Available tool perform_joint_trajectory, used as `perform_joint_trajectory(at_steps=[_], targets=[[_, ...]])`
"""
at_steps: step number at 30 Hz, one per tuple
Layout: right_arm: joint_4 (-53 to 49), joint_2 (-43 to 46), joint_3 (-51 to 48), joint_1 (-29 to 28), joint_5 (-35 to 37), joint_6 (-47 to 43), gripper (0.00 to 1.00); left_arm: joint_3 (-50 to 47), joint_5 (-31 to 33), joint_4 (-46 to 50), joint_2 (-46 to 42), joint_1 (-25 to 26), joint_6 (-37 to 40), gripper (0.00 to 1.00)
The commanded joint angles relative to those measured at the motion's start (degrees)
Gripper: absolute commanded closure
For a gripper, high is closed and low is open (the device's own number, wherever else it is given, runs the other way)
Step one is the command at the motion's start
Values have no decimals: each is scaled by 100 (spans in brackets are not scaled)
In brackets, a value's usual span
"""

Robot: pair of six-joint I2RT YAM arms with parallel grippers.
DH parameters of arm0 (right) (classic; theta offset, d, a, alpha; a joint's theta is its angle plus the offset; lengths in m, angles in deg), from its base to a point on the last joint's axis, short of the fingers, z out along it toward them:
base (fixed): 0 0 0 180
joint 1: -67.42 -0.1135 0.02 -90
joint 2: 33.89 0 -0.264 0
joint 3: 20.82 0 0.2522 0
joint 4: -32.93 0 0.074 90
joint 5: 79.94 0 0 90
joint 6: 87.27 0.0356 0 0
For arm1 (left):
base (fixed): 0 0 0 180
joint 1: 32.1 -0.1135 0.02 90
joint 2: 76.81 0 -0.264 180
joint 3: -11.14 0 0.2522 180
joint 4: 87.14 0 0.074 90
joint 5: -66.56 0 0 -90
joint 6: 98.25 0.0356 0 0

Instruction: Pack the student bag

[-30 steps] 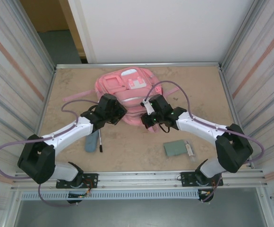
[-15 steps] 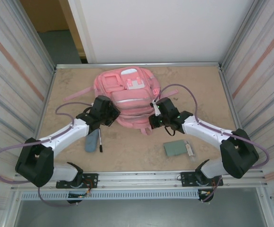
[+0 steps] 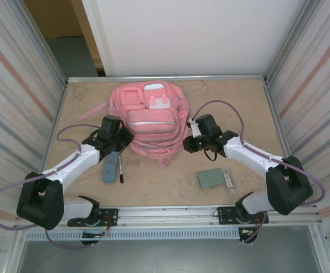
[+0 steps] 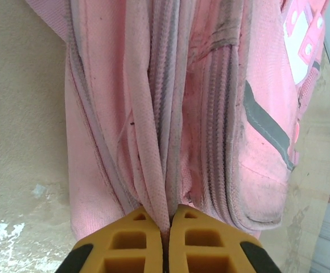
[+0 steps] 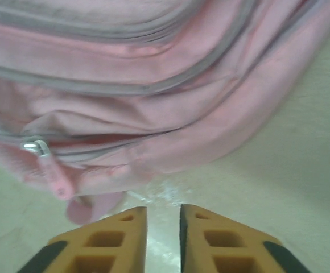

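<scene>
1. Both arms have moved apart, and the pink bag (image 3: 152, 119) now lies flatter at the far middle of the tan table (image 3: 239, 108).
2. Left wrist view: the left gripper (image 4: 166, 216) pinches a fold of the bag.
3. Right wrist view: the right gripper (image 5: 164, 215) has a narrow gap and holds nothing.
4. A white wall (image 3: 188, 34) stands behind.

Both arms reach forward and inward, the left gripper (image 4: 166, 215) pinching a fold of the bag (image 4: 210, 114), the right gripper (image 5: 164, 213) slightly parted and empty.

It's a big pink fabric backpack (image 3: 151, 122), white patches plus one grey stripe. The tabletop (image 3: 239, 102) is mottled tan, the soft pouch (image 3: 110, 169) slate blue, the flat pad (image 3: 210, 178) grey-green.
</scene>
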Motion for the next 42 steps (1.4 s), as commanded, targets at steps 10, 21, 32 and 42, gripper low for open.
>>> perform_joint_trajectory(at_steps=[10,21,32,42], targets=[[-447,-1033,1027,-436,-1106,-45,55,-176,-264,-119,-224,-55,296,100],[-546,-1579,1224,-561,-1455,60,53,-158,-397,-35,-309,-81,409,100],[-832,-1875,1478,-866,-1461,-38,56,-305,-390,-150,-273,-81,328,100],[-1124,-2165,1637,-1079,-921,-5,60,-326,-423,-111,-287,-88,371,100]])
